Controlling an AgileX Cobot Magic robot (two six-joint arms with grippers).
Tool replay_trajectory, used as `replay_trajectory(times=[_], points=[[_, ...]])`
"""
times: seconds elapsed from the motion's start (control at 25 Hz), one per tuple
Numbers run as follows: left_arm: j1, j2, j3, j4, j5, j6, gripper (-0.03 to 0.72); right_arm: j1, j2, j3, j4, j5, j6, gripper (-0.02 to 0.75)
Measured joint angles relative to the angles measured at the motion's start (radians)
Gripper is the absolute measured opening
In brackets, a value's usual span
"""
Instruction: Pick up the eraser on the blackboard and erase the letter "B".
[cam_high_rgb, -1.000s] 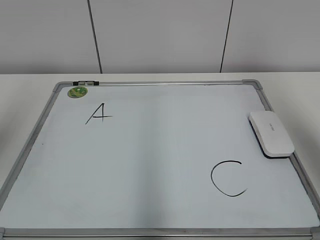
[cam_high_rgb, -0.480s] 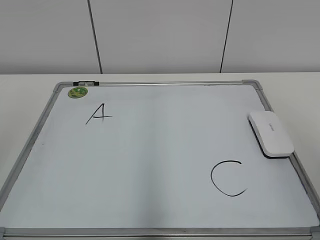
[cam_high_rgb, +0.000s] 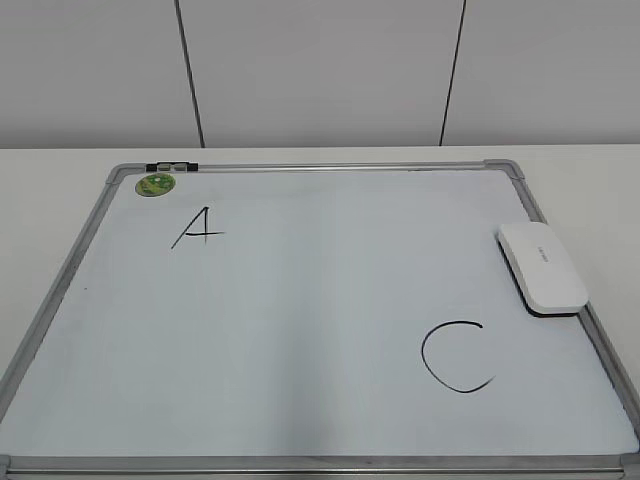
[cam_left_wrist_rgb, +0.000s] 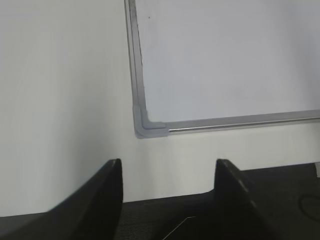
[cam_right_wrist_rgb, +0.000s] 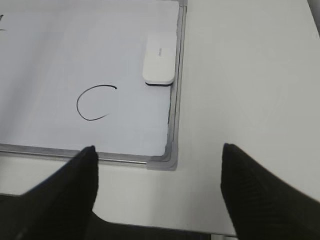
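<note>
eraser (cam_high_rgb: 542, 266) nudged slightly, rests on blackboard (cam_high_rgb: 300, 320) edge

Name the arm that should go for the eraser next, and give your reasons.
Right. The eraser lies by the board's right frame, ahead of the open right end effector. The left end effector faces only the near-left corner.

Bright, even, soft light throughout; faint shadow under the eraser (cam_high_rgb: 542, 266); no glare; wrist views slightly soft, dark near fingers (cam_right_wrist_rgb: 60, 200) blurred.
</note>
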Motion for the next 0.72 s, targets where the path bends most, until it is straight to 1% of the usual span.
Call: replay_trajectory(times=[0.2, 0.32, 0.44, 0.64, 0.72], points=[[0.0, -0.122, 0.107, 0.018, 0.001, 0.0, 0.42, 0.0, -0.103, 0.138, -0.012, 0.001, 0.009, 0.587], [0.0, -0.168, 0.131, 0.028, 0.0, 0.0, 0.42, 0.0, -0.115, 0.214, -0.028, 0.002, 0.01, 0.587], [0.0, -0.193, 0.133, 0.054, -0.014, 0.0, 0.42, 0.0, -0.116, 0.238, -0.039, -0.004, 0.012, 0.587], [0.0, -0.202, 0.147, 0.078, -0.086, 0.0, 0.42, 0.0, -0.116, 0.273, -0.046, -0.108, 0.013, 0.587], [0.0, -0.202, 0.167, 0.076, -0.133, 0.0, 0.42, 0.0, -0.116, 0.283, -0.046, -0.121, 0.013, 0.587]])
